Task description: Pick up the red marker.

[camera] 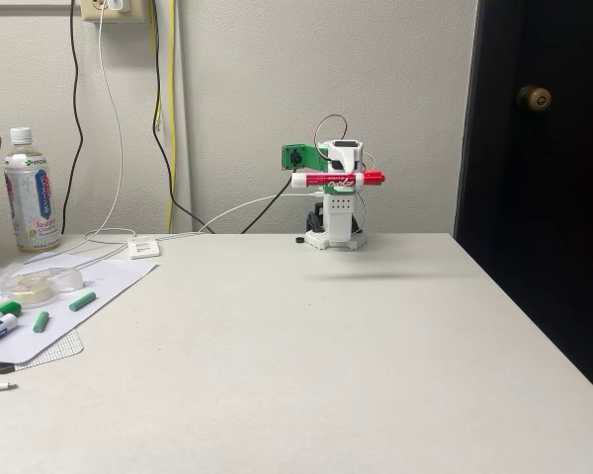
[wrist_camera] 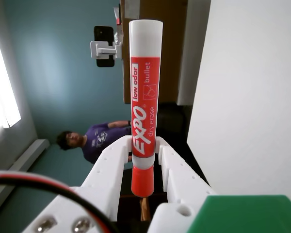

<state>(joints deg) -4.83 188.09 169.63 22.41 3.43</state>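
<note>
Pale table (camera: 306, 346) beneath; claw (wrist_camera: 144, 154) clamps red marker (camera: 336, 180) crosswise, axis level, well above table.

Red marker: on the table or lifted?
Lifted. In the fixed view the red marker sits level, high above the table; in the wrist view the gripper is shut on its barrel.

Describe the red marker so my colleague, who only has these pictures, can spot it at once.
Find the small white arm at the table's far edge, before the wall. Its tool holds the red marker level, above the table. Its red cap and band set it apart from the green- and blue-capped markers at the left on paper.
</note>
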